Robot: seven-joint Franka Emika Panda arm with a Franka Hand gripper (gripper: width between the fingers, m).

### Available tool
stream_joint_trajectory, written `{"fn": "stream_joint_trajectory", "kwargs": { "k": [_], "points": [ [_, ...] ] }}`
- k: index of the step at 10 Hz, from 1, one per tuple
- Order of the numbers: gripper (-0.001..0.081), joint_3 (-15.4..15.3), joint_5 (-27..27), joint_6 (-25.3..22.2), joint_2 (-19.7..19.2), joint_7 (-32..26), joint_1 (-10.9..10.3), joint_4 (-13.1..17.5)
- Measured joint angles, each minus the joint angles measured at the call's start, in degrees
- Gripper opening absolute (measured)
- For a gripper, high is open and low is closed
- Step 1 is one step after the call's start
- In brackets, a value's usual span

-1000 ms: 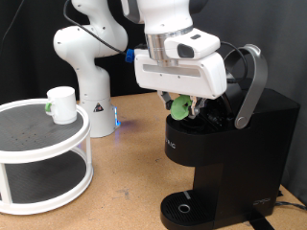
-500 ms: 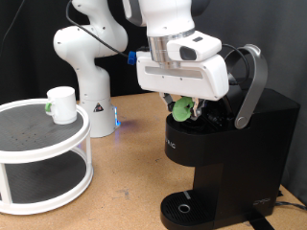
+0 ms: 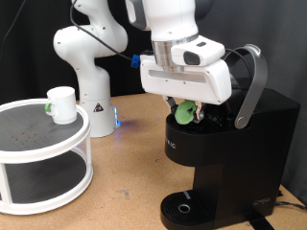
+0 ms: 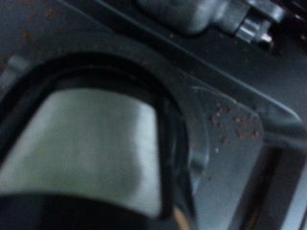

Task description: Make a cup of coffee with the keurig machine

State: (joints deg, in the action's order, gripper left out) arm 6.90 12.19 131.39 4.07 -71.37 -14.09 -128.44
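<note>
Pincer [image 3: 185, 107] shifted right above keurig machine [image 3: 225, 153]

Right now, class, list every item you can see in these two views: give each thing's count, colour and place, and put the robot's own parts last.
Large black boxy keurig machine: one, black with silver-grey arched handle, exterior view's right; lid raised.
Small round green-topped pod: one, green, at the machine's open top, in the gripper.
Small white cylindrical cup: one, white with green at its side, on the stand's top tier, exterior view's left.
Round two-tier white stand: one, white frame with dark shelves, exterior view's left.
Brown wooden table: one, brown, beneath everything.
White robot arm: one, white, base behind the stand.
Gripper: one, white hand, lowered, fingers holding the pod.
</note>
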Motion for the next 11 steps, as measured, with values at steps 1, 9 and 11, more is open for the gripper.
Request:
{"fn": "stream_joint_trajectory", "kwargs": {
  "k": [1, 9, 11],
  "points": [
    [0.0477, -0.16, 0.0, 0.26, -0.05, 0.05, 0.0, -0.18],
    [0.0477, -0.22, -0.39, 1.21, -0.09, 0.05, 0.0, -0.64],
    [0.0505, -0.23, -0.39, 1.29, -0.09, 0.05, 0.0, -0.67]
  ]
}}
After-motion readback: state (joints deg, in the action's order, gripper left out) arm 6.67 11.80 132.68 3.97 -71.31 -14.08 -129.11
